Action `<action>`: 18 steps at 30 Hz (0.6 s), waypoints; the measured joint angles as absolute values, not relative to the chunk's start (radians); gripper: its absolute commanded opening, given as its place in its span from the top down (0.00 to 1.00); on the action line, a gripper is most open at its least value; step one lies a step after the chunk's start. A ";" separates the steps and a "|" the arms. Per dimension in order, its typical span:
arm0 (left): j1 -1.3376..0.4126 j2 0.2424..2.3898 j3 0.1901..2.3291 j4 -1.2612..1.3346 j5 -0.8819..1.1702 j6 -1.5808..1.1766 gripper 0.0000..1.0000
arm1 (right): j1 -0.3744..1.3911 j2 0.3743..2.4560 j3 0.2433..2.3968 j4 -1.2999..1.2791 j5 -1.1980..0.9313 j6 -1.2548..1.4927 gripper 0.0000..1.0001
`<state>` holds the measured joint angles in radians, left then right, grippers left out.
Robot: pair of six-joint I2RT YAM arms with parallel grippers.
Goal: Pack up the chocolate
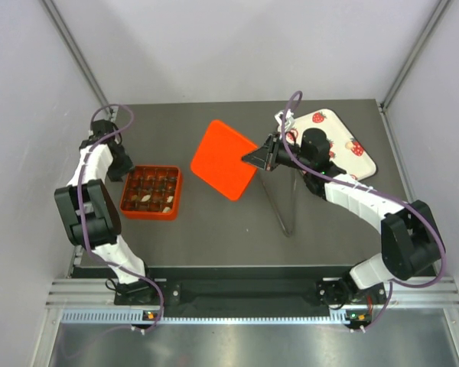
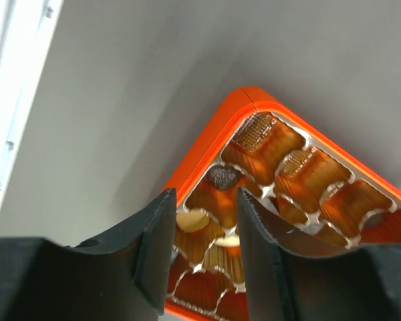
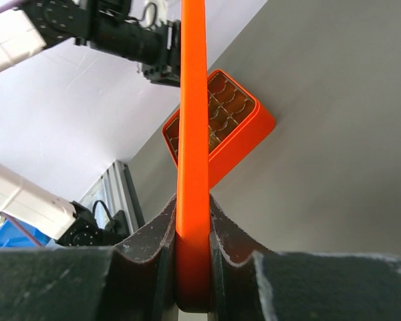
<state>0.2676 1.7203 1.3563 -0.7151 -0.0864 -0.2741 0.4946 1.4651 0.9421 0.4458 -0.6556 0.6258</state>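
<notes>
Right tool [image 3: 192, 215] pinches the flat orange-red plastic lid [image 1: 224, 159]; your left tool [image 2: 202, 217] sits half-spread at the orange compartmented box's [image 2: 207, 140] edge, so brace it, then lower the lid squarely

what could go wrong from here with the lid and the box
1. The right claw pinches the lid by one thin edge only, so it could swing or slip out.
2. The left claw hangs with jaws apart right over a corner of the box. A finger might catch a compartment wall, drag the box or knock out a chocolate.
</notes>
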 measured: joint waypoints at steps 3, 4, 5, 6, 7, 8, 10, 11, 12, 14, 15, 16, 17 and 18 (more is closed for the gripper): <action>0.268 1.773 1.357 -0.705 -0.073 -0.282 0.56 | 0.495 1.465 0.942 0.449 -0.656 0.626 1.00; 0.269 1.787 1.360 -0.703 -0.068 -0.284 0.56 | 0.495 1.465 0.942 0.449 -0.656 0.626 1.00; 0.269 1.799 1.363 -0.702 -0.066 -0.285 0.58 | 0.495 1.465 0.942 0.449 -0.656 0.626 1.00; 0.269 1.815 1.371 -0.707 -0.067 -0.285 0.59 | 0.495 1.466 0.942 0.449 -0.656 0.625 1.00; 0.270 1.831 1.382 -0.707 -0.067 -0.285 0.62 | 0.495 1.466 0.942 0.449 -0.656 0.625 1.00; 0.271 1.846 1.393 -0.707 -0.063 -0.286 0.63 | 0.495 1.467 0.942 0.449 -0.656 0.625 1.00; 0.273 1.865 1.407 -0.706 -0.051 -0.286 0.64 | 0.495 1.467 0.942 0.449 -0.656 0.624 1.00; 0.274 1.867 1.409 -0.706 -0.041 -0.286 0.64 | 0.495 1.468 0.942 0.449 -0.656 0.622 1.00; 0.275 1.868 1.410 -0.706 -0.030 -0.287 0.65 | 0.495 1.469 0.942 0.450 -0.656 0.622 1.00; 0.277 1.868 1.410 -0.702 0.005 -0.290 0.66 | 0.495 1.481 0.943 0.456 -0.657 0.622 1.00; 0.278 1.868 1.410 -0.701 0.023 -0.293 0.66 | 0.495 1.488 0.943 0.458 -0.656 0.622 1.00; 0.278 1.868 1.410 -0.701 0.042 -0.296 0.66 | 0.495 1.498 0.943 0.460 -0.657 0.623 1.00; 0.277 1.868 1.410 -0.701 0.061 -0.301 0.66 | 0.495 1.510 0.944 0.463 -0.656 0.625 1.00; 0.277 1.868 1.410 -0.701 0.080 -0.308 0.66 | 0.495 1.522 0.944 0.464 -0.656 0.625 1.00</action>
<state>0.2768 1.8675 1.4101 -0.7006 0.0803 -0.3080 0.4953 1.5223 0.9443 0.4637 -0.6559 0.6254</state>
